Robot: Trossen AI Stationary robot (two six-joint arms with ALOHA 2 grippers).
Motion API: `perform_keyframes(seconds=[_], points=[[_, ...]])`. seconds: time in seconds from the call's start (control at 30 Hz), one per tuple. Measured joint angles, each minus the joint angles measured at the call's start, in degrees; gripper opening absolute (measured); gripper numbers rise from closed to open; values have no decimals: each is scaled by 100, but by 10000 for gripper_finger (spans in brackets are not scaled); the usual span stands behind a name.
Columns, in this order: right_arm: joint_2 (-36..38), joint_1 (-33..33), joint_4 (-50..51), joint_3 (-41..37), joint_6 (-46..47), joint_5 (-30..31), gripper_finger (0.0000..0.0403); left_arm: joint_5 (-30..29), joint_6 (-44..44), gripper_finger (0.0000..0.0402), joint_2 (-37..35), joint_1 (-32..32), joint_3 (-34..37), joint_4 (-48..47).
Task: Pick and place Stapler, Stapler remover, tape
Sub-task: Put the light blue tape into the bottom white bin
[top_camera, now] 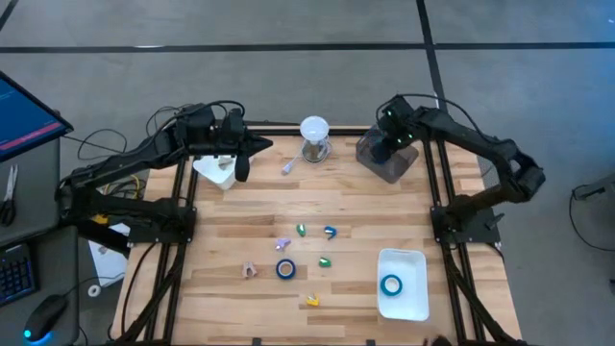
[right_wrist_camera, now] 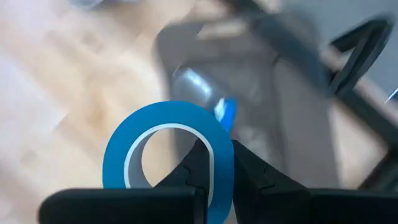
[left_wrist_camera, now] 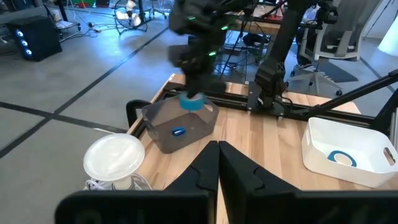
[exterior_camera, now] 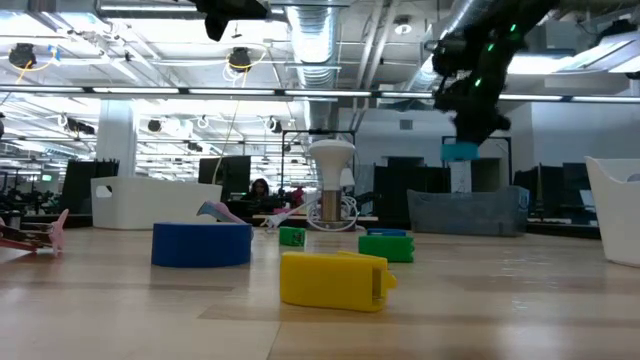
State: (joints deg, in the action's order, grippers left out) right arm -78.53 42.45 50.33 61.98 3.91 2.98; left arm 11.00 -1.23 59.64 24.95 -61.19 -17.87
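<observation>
My right gripper (top_camera: 387, 146) hangs over the grey bin (top_camera: 389, 163) at the table's far right, shut on a blue tape roll (right_wrist_camera: 165, 155) that also shows in the low view (exterior_camera: 460, 152). A small blue item (left_wrist_camera: 178, 131) lies inside the bin. A second tape roll (top_camera: 285, 269) lies flat on the table's middle, and a third (top_camera: 391, 284) lies in the white tray (top_camera: 415, 303) at the near right. My left gripper (top_camera: 252, 146) waits shut, raised at the far left, with nothing in it. My right gripper holds the tape roll by its ring wall (right_wrist_camera: 219, 163), one finger inside the hole and one outside. The fingers slant steeply down from above. The roll hangs clear below them (left_wrist_camera: 191, 102), above the grey bin's opening.
Small coloured pieces lie around the table's middle: yellow (top_camera: 312, 301), green (top_camera: 325, 260), pink (top_camera: 251, 271), lilac (top_camera: 282, 244). A white lamp-like object (top_camera: 314, 135) stands at the far middle. Another white tray (top_camera: 216, 171) sits under the left arm.
</observation>
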Motion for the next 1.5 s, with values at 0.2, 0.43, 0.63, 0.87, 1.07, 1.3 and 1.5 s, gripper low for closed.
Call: perform_keyframes(seconds=[0.2,0.43,0.63,0.87,1.07,1.3,1.5], points=[[1014,-1132,1307,0,1337,2,26,2,0,3,0,0,0,-1],[1855,-2724,2130,0,3423,20,26,0,0,3,0,0,0,3],[1930,-4173,2700,2,5208,114,26,2,0,3,-1,0,0,38],[1609,-5793,2853,-9,7133,142,26,0,0,3,-2,0,0,40],[1056,-6927,2687,-136,8518,106,26,0,0,3,-2,0,0,55],[336,-7829,1870,-136,9529,-58,26,0,0,3,-2,0,0,107],[-357,-8303,1318,-136,9956,-442,26,0,0,3,-2,0,0,134]])
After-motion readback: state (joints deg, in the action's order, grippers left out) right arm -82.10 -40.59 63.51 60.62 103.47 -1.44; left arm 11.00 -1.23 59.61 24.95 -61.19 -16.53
